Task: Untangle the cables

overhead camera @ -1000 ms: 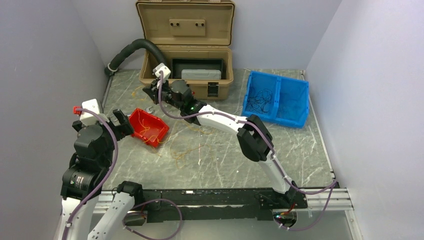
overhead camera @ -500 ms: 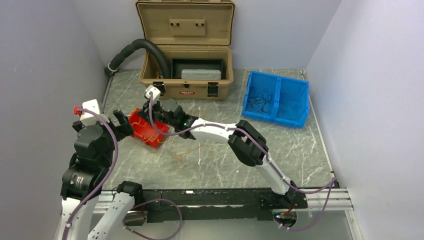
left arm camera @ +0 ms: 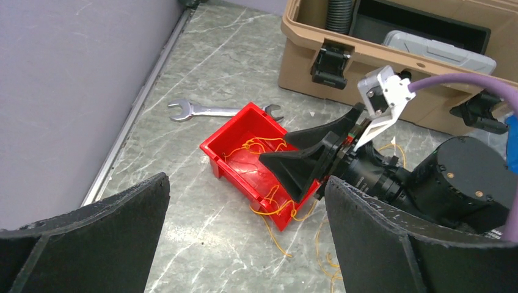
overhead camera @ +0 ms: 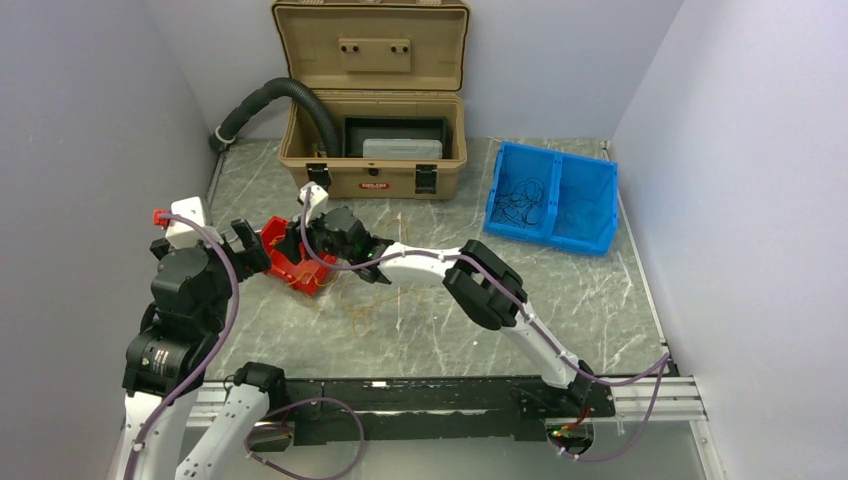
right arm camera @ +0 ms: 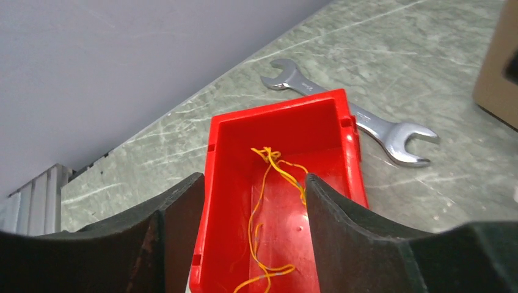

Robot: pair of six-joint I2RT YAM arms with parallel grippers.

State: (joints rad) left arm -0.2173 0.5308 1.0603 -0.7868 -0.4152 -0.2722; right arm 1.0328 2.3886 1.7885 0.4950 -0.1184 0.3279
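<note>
Your right gripper [right arm camera: 253, 183] hangs over the red bin [right arm camera: 275, 113] with its jaws parted and nothing clamped between them. Seen from its own wrist camera, a thin strand of the yellow-orange cables [right arm camera: 275, 165] lies on the bin floor, running down the gap between the two fingers. The lower end of that strand passes out of view near the fingers, so you cannot tell whether it brushes one of them.

Your left gripper [left arm camera: 244, 183] is spread wide and carries nothing. It sits at the left side of the tabletop [overhead camera: 600, 290], aimed at the red bin and the right gripper, and well apart from both.

From the left wrist camera, more loops of the same cables drape over the bin's near rim and trail onto the marble surface. The overhead camera shows a loose tangle of yellow-orange strands [overhead camera: 375, 305] on the tabletop, just right of the bin and under the right arm.

A silver wrench [right arm camera: 372, 125] lies flat behind the bin, touching or nearly touching its far corner. The open tan case [overhead camera: 375, 165] stands at the back with the black ribbed hose [overhead camera: 265, 98] curving into it. The blue bin [overhead camera: 580, 205] sits at the far right, with the black cables [overhead camera: 520, 200] in its left compartment.
</note>
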